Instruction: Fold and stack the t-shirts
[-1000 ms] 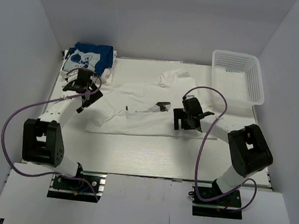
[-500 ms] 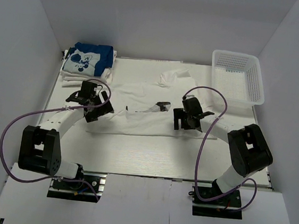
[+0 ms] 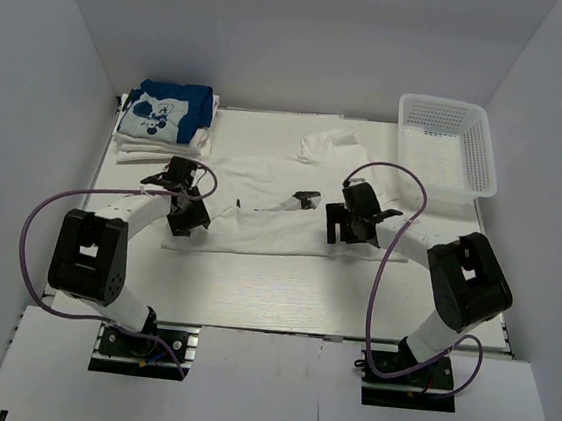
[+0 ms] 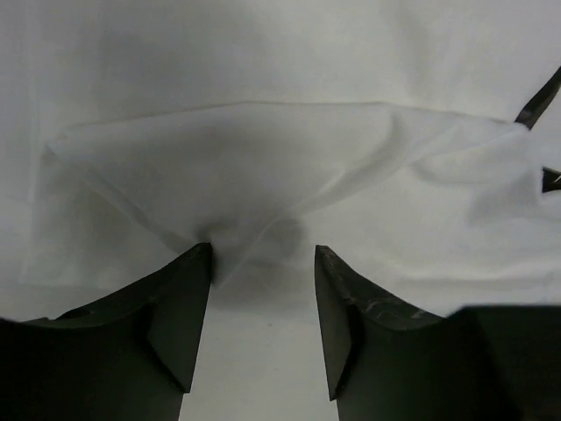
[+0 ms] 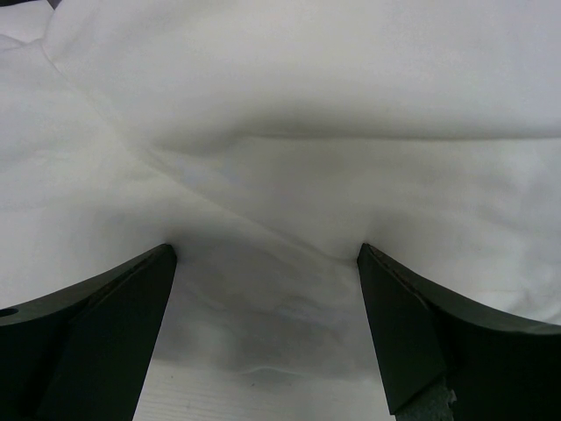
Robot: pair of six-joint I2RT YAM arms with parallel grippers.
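Since a second ago: the left arm is swinging in from beside the folded pile at the back left. It is now reaching down to the left lower edge of the spread white t-shirt (image 3: 264, 181). Its elbow is shifting slightly forward, away from the base. The right arm is staying put, and the shirt's outline is looking unchanged.

Left gripper (image 3: 186, 213): it is sitting low at the shirt's left hem. In the wrist view the left gripper (image 4: 263, 254) is showing its two dark fingers (image 4: 175, 324) standing apart, not clenched. A pointed tuck of the white t-shirt (image 4: 289, 167) is lying in the gap between them. The cloth is touching the inner face of one fingertip, and nothing is being pinched yet.

Right gripper (image 3: 356, 224): it is resting over the right half of the shirt. From its own camera the right gripper (image 5: 263, 254) is spread wide and released. The white t-shirt (image 5: 289, 167) is creasing between the tips, and bare table is showing just below the hem.

The shirt is lying flat mid-table (image 3: 252, 293), sleeves out, with a small dark tag near its centre. The blue t-shirt (image 3: 169, 108), white print up, is topping the folded white ones in the back-left corner. The mesh basket (image 3: 488, 157) is standing at the back right, well apart from both arms.
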